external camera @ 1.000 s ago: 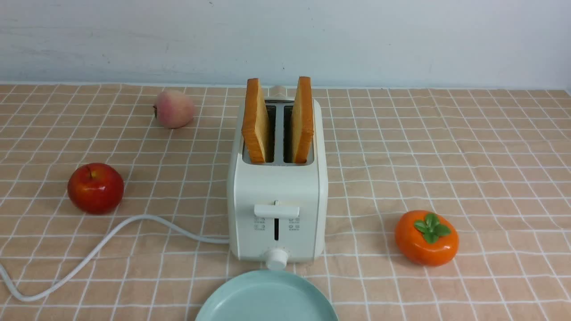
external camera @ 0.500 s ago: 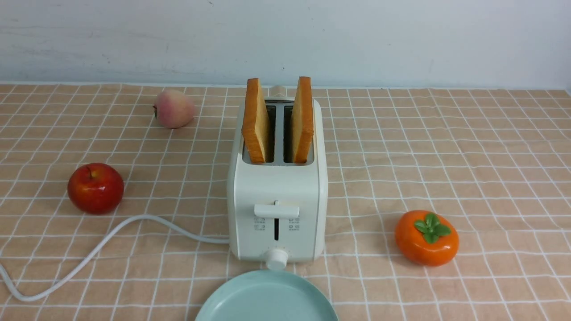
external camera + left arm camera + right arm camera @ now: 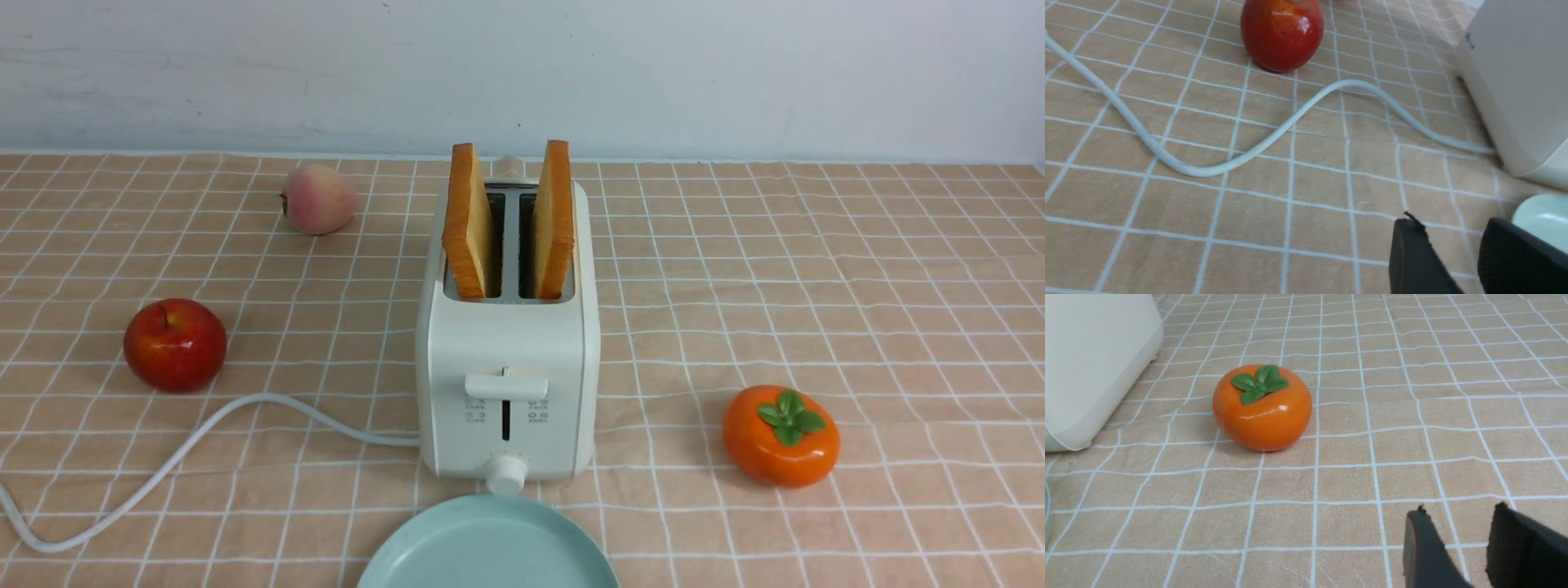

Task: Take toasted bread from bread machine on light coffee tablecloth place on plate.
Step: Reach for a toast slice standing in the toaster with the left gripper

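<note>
The reach has not begun, it seems: both slices of toasted bread [image 3: 468, 220] stand in the bread machine [image 3: 506, 351], the plate [image 3: 488, 545] just in front. Left tool [image 3: 1449, 222] and right tool [image 3: 1459, 510] hang spread, holding nothing; next, one must rise and pinch a slice's top edge
</note>
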Robot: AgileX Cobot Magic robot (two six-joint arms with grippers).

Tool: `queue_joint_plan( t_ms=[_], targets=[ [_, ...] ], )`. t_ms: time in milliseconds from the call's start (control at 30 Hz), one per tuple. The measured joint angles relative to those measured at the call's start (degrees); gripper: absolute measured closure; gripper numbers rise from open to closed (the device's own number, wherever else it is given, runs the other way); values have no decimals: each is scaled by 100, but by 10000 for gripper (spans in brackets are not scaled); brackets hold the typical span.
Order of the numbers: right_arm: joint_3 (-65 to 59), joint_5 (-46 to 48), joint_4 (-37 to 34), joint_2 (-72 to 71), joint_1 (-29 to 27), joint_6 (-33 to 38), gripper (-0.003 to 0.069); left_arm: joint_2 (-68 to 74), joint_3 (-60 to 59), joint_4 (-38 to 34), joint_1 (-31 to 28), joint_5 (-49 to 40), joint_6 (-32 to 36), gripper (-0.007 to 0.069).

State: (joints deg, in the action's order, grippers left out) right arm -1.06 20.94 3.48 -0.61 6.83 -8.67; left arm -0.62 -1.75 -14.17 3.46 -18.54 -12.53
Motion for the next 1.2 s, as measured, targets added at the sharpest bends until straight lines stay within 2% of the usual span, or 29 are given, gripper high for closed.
queue_joint_plan(
  t_ms=[100, 300, 433, 733, 1200],
  targets=[
    [-35, -443, -402, 0, 0, -85, 419, 0, 0, -789, 0, 274, 0, 386],
    [-35, -1953, -1363, 0, 0, -634, 419, 0, 0, -1925, 0, 859, 0, 386],
    [-35, -2784, -1516, 0, 0, -752, 419, 0, 0, -2427, 0, 1029, 0, 386],
    [-35, -3940, -1562, 0, 0, -752, 419, 0, 0, -2769, 0, 1155, 0, 386],
    [-35, -4276, -1597, 0, 0, -752, 419, 0, 0, -2859, 0, 1078, 0, 391]
  ],
)
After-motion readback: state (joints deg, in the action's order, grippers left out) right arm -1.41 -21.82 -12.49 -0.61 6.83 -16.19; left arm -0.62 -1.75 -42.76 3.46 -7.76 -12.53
